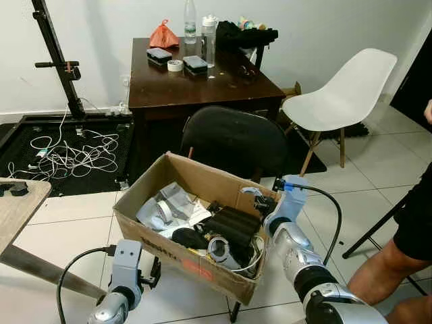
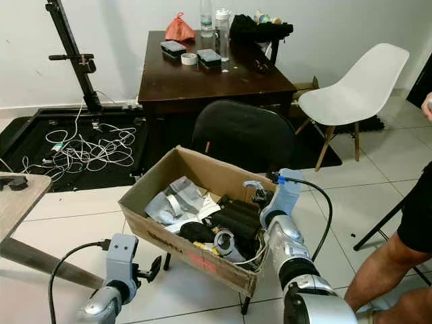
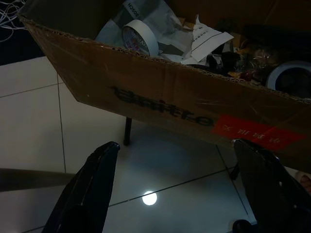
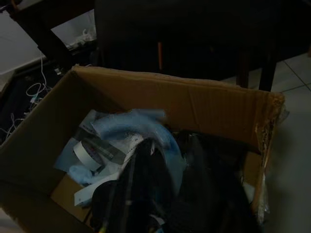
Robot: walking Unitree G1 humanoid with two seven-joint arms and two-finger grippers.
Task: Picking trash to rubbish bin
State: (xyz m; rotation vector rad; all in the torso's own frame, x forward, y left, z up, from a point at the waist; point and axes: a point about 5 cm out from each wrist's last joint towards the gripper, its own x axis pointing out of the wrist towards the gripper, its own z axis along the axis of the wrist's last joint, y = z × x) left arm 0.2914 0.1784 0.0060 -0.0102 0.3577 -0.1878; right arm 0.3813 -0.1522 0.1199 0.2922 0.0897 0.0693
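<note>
One cardboard box (image 1: pixel 177 177) on black chair (image 1: pixel 236 138), centre frame, brown, open-topped, red label on front wall. Full of trash: tape roll (image 3: pixel 138 38), crumpled paper (image 3: pixel 206 39), black bundles (image 1: pixel 233 226). Right gripper (image 4: pixel 138 160) at box's 3 o'clock rim, over contents, pinching pale blue wrapper (image 4: pixel 141 127). Left gripper (image 3: pixel 182 194) at 7 o'clock, below front wall, fingers (image 3: pixel 90 187) spread wide.
</note>
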